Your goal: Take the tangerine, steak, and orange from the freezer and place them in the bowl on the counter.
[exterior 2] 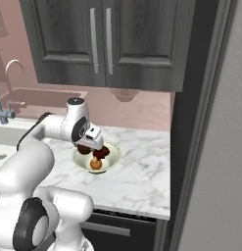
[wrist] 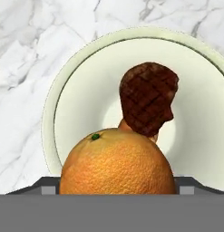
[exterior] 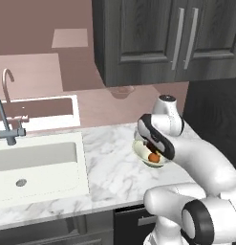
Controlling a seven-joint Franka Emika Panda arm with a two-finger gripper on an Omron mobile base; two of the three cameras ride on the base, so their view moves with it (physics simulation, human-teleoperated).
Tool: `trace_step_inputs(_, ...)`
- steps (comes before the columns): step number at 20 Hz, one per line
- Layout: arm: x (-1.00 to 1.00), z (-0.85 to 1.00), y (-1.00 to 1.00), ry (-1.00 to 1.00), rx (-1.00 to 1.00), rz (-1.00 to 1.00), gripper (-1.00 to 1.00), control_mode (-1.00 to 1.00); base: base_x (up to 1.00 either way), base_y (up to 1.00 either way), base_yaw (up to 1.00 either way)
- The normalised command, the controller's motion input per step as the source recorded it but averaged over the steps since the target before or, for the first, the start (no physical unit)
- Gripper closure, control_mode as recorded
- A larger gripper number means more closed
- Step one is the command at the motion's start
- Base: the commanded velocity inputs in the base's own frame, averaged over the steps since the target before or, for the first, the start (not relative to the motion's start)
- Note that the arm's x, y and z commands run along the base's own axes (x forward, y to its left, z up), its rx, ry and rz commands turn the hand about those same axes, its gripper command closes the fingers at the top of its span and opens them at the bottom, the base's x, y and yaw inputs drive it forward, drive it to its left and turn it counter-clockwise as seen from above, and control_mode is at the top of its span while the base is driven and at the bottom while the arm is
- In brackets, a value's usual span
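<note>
Directly above the bowl (exterior 2: 115, 156), the gripper (exterior 2: 88, 146) points down with its jaws set wide around the orange (wrist: 117, 163), which fills the gap between them and leaves both tips showing in the hand view. The fruit's green stem mark faces up towards the camera, and the orange hangs clear of the bowl's floor, over the far left part of the bowl.

Below it, inside the bowl, the steak (wrist: 148, 104) lies near the middle, dark maroon with a cross-hatched surface. The tangerine (wrist: 124, 126) is tucked against the steak and mostly covered by it in the hand view; in the right base view it shows as a small orange ball (exterior 2: 96, 164) on the bowl's floor.

Around the bowl spreads the counter (exterior 2: 142, 166), white marble with grey veins, and the bowl stands on it well in from the front edge. Left of the bowl in the left base view, well apart, are the white sink (exterior: 38, 167) and its grey faucet (exterior: 5, 124). Above and behind the bowl hang the dark wood-grain cabinets (exterior 2: 103, 44), with the bowl's reflection in the shiny back wall just under them.
</note>
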Motion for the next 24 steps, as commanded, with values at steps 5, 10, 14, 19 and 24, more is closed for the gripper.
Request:
trace_step_inputs(5, 0.90, -0.56, 0.00, 0.09, 0.00, 0.00, 1.00, -1.00, 0.00, 0.00, 0.00)
trace_step_inputs(10, 0.45, -0.49, 0.01, 0.02, 0.00, 0.00, 1.00, -1.00, 0.00, 0.00, 0.00)
trace_step_inputs(14, 0.05, -0.34, 0.05, 0.00, 0.00, 0.00, 1.00, -1.00, 0.00, 0.00, 0.00)
trace_step_inputs(19, -0.14, 0.00, 0.00, 0.00, 0.00, 0.00, 1.00, -1.00, 0.00, 0.00, 0.00)
trace_step_inputs(24, -0.50, 0.00, 0.00, -0.01, 0.00, 0.00, 1.00, -1.00, 0.00, 0.00, 0.00)
